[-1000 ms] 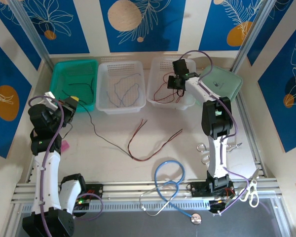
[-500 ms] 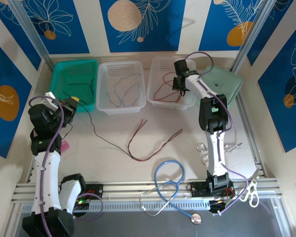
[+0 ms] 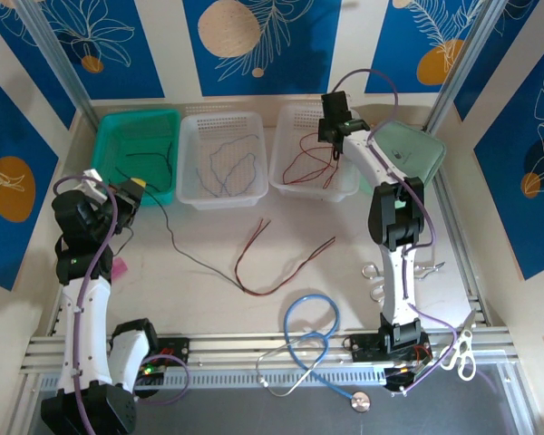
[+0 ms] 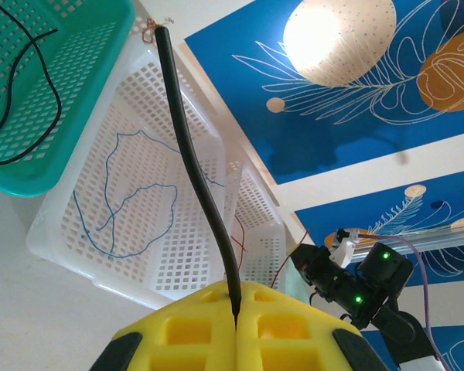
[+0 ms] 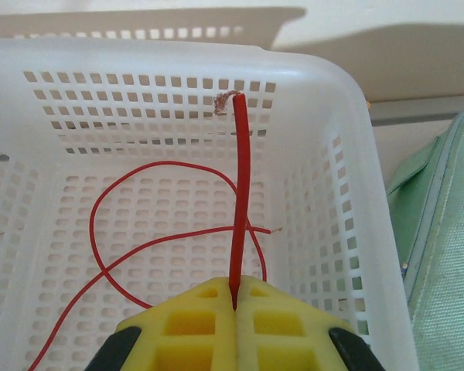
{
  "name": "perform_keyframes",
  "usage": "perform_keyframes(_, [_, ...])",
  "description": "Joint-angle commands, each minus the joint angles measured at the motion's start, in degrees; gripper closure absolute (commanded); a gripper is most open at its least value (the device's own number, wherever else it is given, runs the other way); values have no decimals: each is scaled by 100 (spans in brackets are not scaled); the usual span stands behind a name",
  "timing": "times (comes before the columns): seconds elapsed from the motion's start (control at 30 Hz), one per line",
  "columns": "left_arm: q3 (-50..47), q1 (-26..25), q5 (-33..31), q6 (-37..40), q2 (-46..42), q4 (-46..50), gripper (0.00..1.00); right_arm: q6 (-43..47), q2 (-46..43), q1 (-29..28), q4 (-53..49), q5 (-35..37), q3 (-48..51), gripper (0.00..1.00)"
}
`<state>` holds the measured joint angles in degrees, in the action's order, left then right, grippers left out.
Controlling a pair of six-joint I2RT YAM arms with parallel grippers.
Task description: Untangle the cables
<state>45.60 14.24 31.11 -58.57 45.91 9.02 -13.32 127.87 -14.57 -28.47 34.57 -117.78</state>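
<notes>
My left gripper (image 3: 130, 188) is shut on a black cable (image 4: 192, 158), whose end sticks out past the yellow fingers (image 4: 178, 332). That black cable (image 3: 177, 243) trails across the table to a red cable (image 3: 290, 269) lying in a V. My right gripper (image 3: 331, 127) hangs over the right white basket (image 3: 344, 188), shut on the end of a red cable (image 5: 238, 193) that loops on the basket floor (image 3: 301, 163). A pale blue cable (image 3: 227, 163) lies in the middle white basket (image 3: 192, 199). Another black cable (image 3: 150, 154) lies in the teal basket (image 3: 109, 131).
A blue-tubed stethoscope (image 3: 308, 335) lies at the front middle. Metal clips (image 3: 374, 276) sit beside the right arm and scissors (image 3: 462, 352) at the front right. A pale green lid (image 3: 412, 149) rests right of the baskets. A pink scrap (image 3: 120, 269) lies by the left arm.
My right gripper has moved toward the far wall of the right basket, carrying the red cable end with it. The left arm has stayed still.
</notes>
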Motion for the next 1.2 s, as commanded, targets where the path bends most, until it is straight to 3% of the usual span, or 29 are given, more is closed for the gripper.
perform_keyframes(0.0, [221, 55, 87, 72, 7, 38, 100, 306, 398, -71, -513, 86, -324, 100])
perform_keyframes(0.27, [361, 53, 111, 89, 41, 109, 100, -264, 1014, -11, -1434, -954, -606, 100])
perform_keyframes(0.37, [388, 48, 122, 49, 58, 78, 100, -394, 1186, 20, -1772, -979, -842, 100])
perform_keyframes(0.53, [376, 46, 103, 29, 50, 58, 100, -389, 1105, 44, -1918, -914, -994, 67])
perform_keyframes(0.77, [616, 35, 18, 25, 112, -14, 100, -392, 249, 20, -1899, -1162, -1034, 39])
perform_keyframes(0.9, [1046, 12, 48, 67, 306, -155, 100, -617, -658, 39, -1413, -1415, -290, 23])
perform_keyframes(1.17, [2126, -212, -56, -48, 955, -831, 100, -947, -2209, -86, -682, -1840, 1266, 18])
